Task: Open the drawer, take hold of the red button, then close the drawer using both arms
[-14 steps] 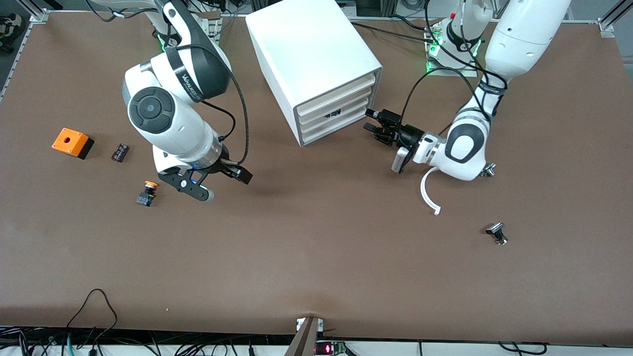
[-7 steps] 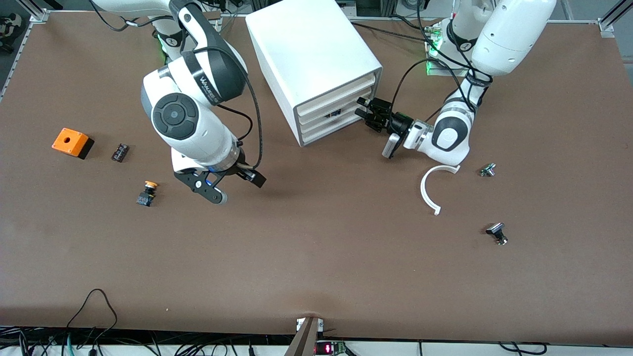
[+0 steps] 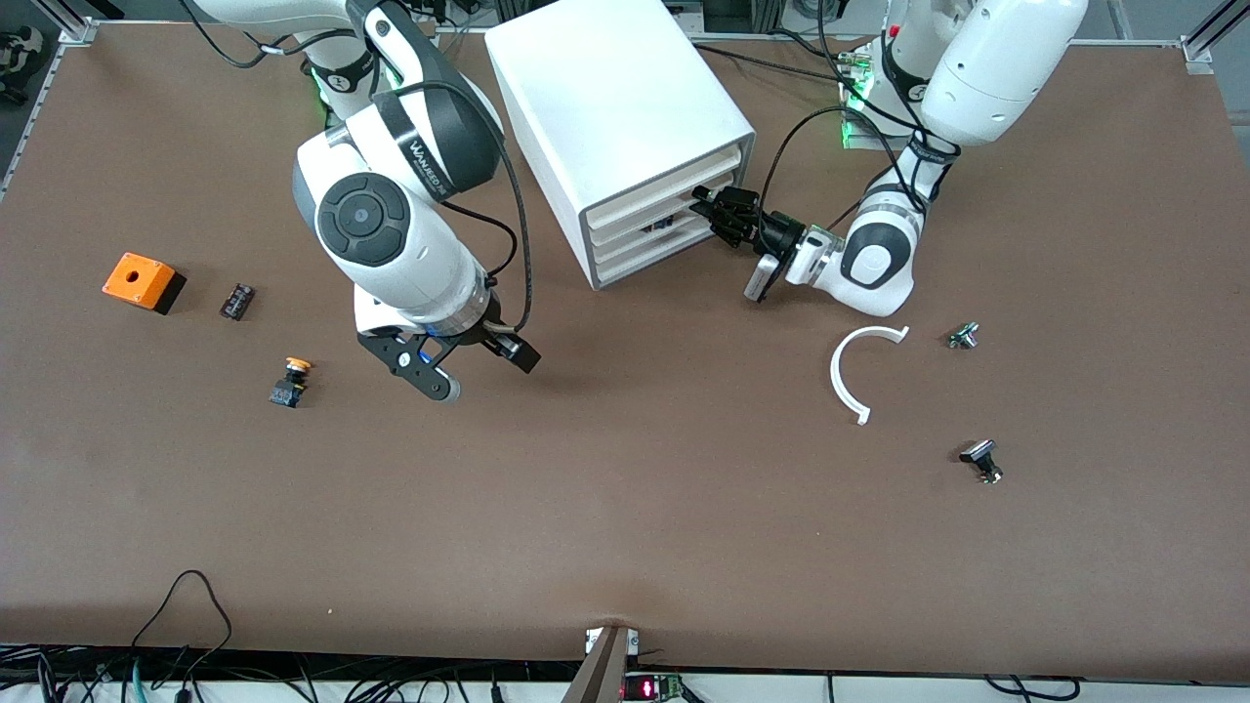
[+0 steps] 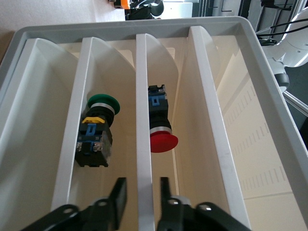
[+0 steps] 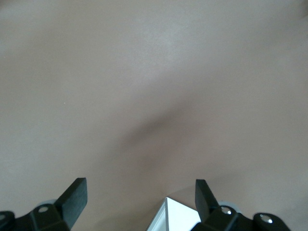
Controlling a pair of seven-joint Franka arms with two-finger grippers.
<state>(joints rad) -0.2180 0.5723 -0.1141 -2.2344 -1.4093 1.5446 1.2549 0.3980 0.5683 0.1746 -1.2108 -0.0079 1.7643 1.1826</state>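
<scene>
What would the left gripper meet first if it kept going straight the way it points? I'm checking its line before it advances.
Probably a cream drawer front of the white box cabinet: the left gripper has one edge between its open fingers, though depth is unclear.

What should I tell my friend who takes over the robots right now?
Left gripper: open, its fingers on either side of a cream drawer front of the white cabinet.
Right gripper: open, holding nothing, over bare table, waiting.
Red button: in the cabinet, in a drawer beside the gripped front; a green button lies one drawer over.
Done: left gripper has reached the drawer front.
Left: pull the drawer open, take the red button, close the drawer.
</scene>
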